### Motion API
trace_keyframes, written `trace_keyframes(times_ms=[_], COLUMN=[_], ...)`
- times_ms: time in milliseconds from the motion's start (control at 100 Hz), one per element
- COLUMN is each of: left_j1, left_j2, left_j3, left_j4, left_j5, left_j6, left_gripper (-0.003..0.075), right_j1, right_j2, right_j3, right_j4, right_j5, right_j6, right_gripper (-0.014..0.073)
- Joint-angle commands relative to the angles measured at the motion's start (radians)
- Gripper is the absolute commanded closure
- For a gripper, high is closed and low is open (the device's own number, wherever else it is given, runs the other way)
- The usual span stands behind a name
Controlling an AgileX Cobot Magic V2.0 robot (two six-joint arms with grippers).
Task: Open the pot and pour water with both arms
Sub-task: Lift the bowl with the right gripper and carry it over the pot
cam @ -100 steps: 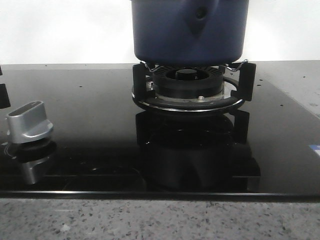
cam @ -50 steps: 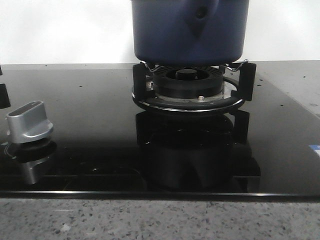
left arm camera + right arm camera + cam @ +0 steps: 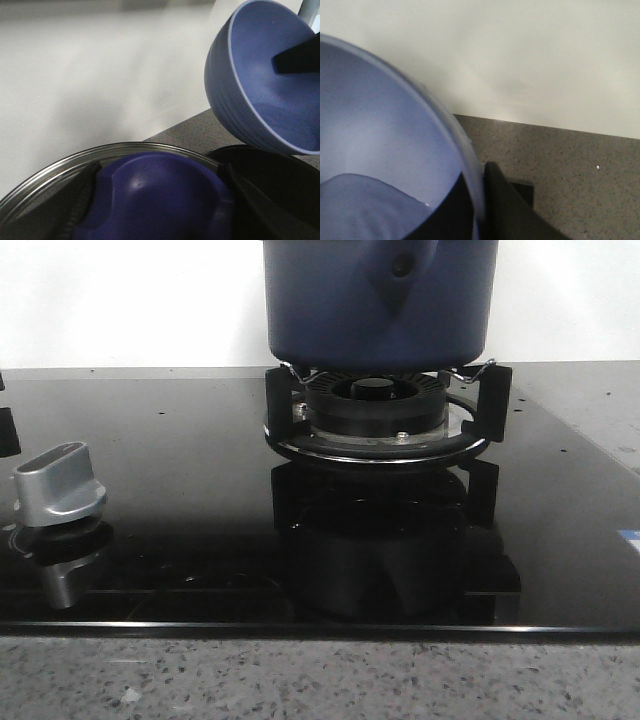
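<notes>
Dark navy enamel fills the top of the front view, where the pot (image 3: 380,302) sits on the black burner grate (image 3: 385,415) of a glossy black glass cooktop (image 3: 180,490); its upper part and rim are cut off by the frame, and only the tapered handle mount with its small round hole shows. No brand, label or writing can be read anywhere. A silver control knob (image 3: 58,487) stands near the left edge, mirrored in the glass, and a speckled grey counter (image 3: 300,680) runs along the front. In the left wrist view a blue lid knob (image 3: 155,200) fills the bottom of the frame, ringed by the lid's metal rim (image 3: 60,170). The left gripper (image 3: 157,205) has dark fingers (image 3: 82,200) on either side of that knob, closed around it, though the contact is blurred. A lighter blue bowl (image 3: 265,75) hangs tilted beside it, a dark finger against its inner wall. The right wrist view shows the bowl's rim pinched by the right gripper (image 3: 477,210), with water (image 3: 370,207) pooled inside, much of the bowl out of frame.
</notes>
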Motion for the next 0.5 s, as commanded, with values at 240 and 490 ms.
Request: trace_keyframes(times_ms=[240,490], left_j1=[0.001,0.001], left_j2=[-0.051,-0.049], left_j3=[-0.033,-0.033], left_j4=[-0.07,-0.07], left_j5=[-0.024,-0.024], left_j6=[-0.008,-0.008], left_gripper=[0.0436,0.0436], right_j1=[-0.001,0.027], right_j2=[-0.037,-0.037], right_j3=[-0.036,-0.036], right_j4=[-0.054,-0.125], right_j5=[-0.175,-0.223], right_j6=[-0.001,-0.001], right_gripper=[0.0639,0.0639])
